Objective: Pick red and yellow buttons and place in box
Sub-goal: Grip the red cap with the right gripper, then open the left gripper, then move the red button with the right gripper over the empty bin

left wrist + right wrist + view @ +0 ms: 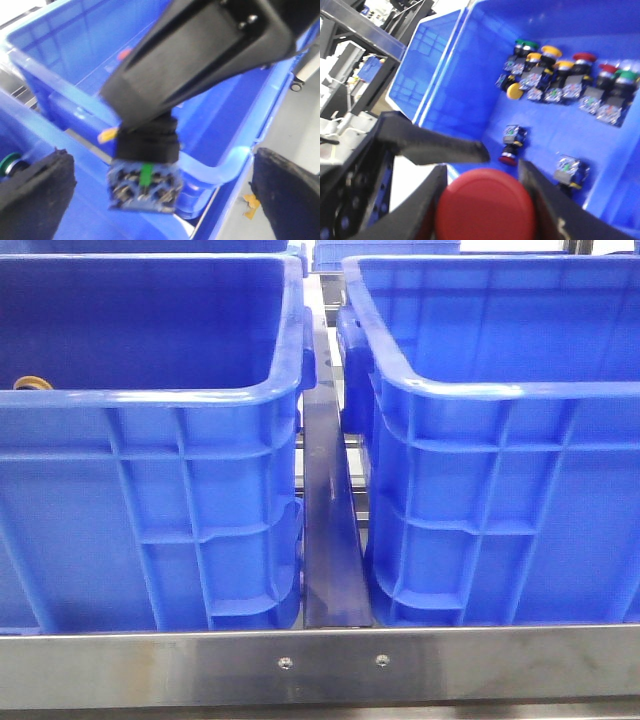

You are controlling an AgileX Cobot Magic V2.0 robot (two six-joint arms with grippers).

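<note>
Our right pincer [485,205] clenches the red button [487,207] above the box [470,100] where other buttons lie, ready to drop it in, while our left pincer [160,185] gapes empty.

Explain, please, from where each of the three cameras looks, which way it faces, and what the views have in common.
Front view: low, facing forward at the left crate and right crate; no arm shows.
Left wrist view: on the left arm, over a blue crate; the left gripper stands open, and the right gripper's black body carries a button unit in front.
Right wrist view: on the right arm, over a crate of button units; the right gripper holds a red button.
All views show blue crates.
</note>
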